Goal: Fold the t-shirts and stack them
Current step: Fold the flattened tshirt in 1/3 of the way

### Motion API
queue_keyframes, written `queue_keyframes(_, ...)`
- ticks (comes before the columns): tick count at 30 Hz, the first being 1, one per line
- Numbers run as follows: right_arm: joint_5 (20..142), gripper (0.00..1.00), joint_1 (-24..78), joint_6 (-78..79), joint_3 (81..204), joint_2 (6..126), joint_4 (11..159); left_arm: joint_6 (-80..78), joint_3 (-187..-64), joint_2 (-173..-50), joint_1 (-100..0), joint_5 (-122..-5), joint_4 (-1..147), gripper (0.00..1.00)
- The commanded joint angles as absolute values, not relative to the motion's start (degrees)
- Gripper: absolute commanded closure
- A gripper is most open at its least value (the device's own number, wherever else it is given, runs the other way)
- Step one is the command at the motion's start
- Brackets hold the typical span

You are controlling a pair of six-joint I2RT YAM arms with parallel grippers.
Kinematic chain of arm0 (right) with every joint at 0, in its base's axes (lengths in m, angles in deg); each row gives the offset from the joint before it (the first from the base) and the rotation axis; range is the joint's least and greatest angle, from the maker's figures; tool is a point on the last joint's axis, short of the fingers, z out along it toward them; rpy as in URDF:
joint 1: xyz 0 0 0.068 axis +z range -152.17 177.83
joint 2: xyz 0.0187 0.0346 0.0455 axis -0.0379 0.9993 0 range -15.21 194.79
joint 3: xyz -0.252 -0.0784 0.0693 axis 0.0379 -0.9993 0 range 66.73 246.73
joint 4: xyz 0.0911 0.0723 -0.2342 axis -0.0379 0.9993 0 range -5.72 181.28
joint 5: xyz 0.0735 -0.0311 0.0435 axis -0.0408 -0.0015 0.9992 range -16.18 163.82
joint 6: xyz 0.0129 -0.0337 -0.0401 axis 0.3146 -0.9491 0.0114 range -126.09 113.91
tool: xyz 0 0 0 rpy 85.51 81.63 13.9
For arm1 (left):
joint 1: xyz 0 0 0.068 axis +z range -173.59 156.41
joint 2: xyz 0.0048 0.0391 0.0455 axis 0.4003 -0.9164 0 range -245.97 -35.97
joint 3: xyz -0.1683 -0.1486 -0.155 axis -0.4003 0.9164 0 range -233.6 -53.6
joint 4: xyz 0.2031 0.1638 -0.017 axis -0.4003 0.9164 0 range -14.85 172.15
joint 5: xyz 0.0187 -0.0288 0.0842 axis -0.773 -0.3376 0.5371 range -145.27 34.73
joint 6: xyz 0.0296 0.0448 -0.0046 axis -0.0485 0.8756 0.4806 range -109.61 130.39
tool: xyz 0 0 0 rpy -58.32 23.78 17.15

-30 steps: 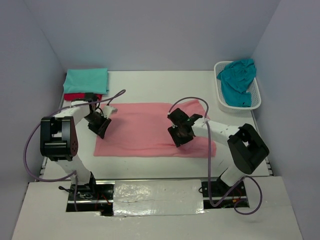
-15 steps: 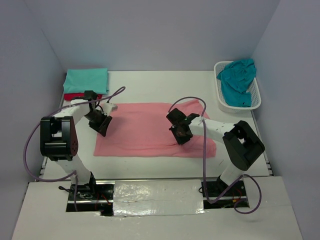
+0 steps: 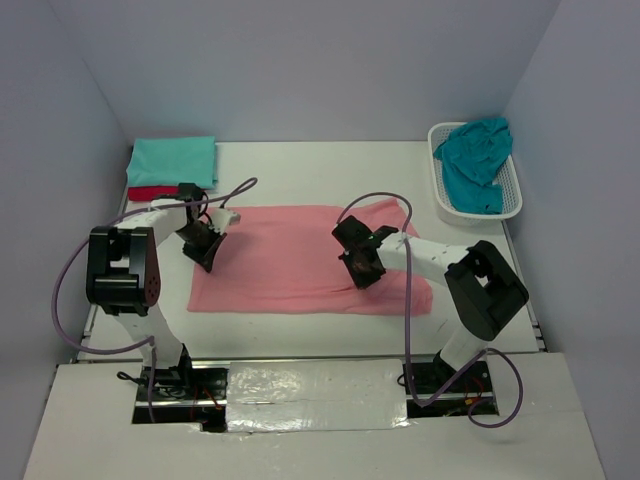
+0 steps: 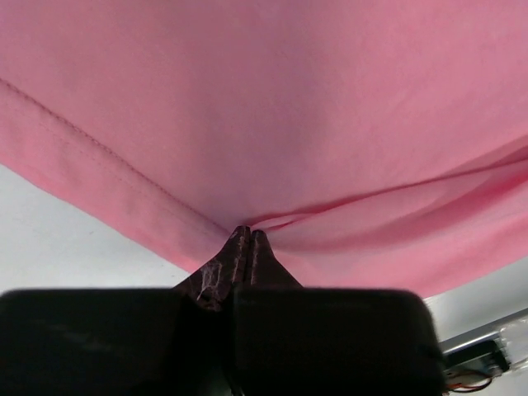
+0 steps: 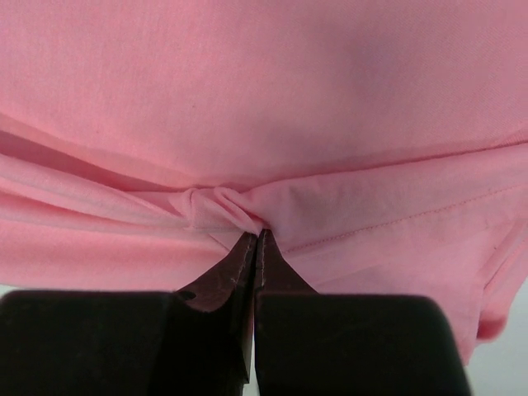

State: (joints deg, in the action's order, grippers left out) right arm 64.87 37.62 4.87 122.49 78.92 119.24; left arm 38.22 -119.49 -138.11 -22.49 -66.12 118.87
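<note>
Spread flat on the worktop [image 3: 300, 175] with its long axis side to side, the salmon pink shirt [image 3: 285, 270] has the left pincer [image 3: 205, 248] clamped on its left hem and the right pincer [image 3: 362, 268] apparently pinching a tuck towards its right end.

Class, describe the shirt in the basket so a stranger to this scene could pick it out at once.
On the white table, look to the far right corner, where a white lattice basket stands. The shirt heaped inside it is the one: dark teal-blue and crumpled, unlike the paler mint shirt folded at the far left and the pink shirt spread in the middle.
</note>
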Motion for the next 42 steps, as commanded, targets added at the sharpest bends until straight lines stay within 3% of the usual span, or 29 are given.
queue_keyframes(1,62.3,1.00,38.1,4.4,125.4,79.4,120.9,37.9,-118.8,-137.4,-22.7,-66.1,120.2,1.00)
queue_keyframes(19,53.4,1.00,37.6,3.1,134.9,83.1,126.9,29.6,-118.3,-129.5,-22.2,-55.5,121.4,1.00)
queue_keyframes(29,61.7,0.98,36.7,4.2,140.2,88.4,125.3,27.3,-119.3,-134.0,-20.4,-52.5,118.2,1.00)
queue_keyframes(32,62.3,0.84,36.6,4.5,139.9,89.8,125.0,27.3,-119.8,-136.3,-20.5,-52.7,118.5,1.00)
queue_keyframes(33,63.4,0.73,36.8,4.3,139.8,90.1,124.8,27.6,-119.7,-136.7,-20.4,-52.9,118.5,1.00)
queue_keyframes(34,64.0,0.57,36.6,4.1,139.7,90.0,124.7,27.7,-119.7,-137.5,-20.5,-52.9,118.4,0.93)
queue_keyframes(37,67.4,0.37,36.2,4.1,139.6,88.0,124.6,27.6,-120.2,-138.5,-20.4,-53.0,118.6,0.68)
queue_keyframes(38,70.5,0.34,35.8,4.2,139.3,86.9,124.4,27.5,-120.7,-138.8,-20.5,-53.1,118.7,0.59)
queue_keyframes(39,71.8,0.32,35.4,4.5,139.0,83.8,124.3,27.4,-121.8,-138.9,-20.4,-53.1,118.9,0.57)
queue_keyframes(40,72.9,0.22,34.7,5.9,138.5,81.9,124.1,27.4,-122.4,-139.1,-20.3,-53.1,119.4,0.55)
queue_keyframes(42,77.4,0.18,31.0,8.2,136.3,75.3,123.1,27.4,-124.9,-139.1,-19.8,-53.2,120.3,0.43)
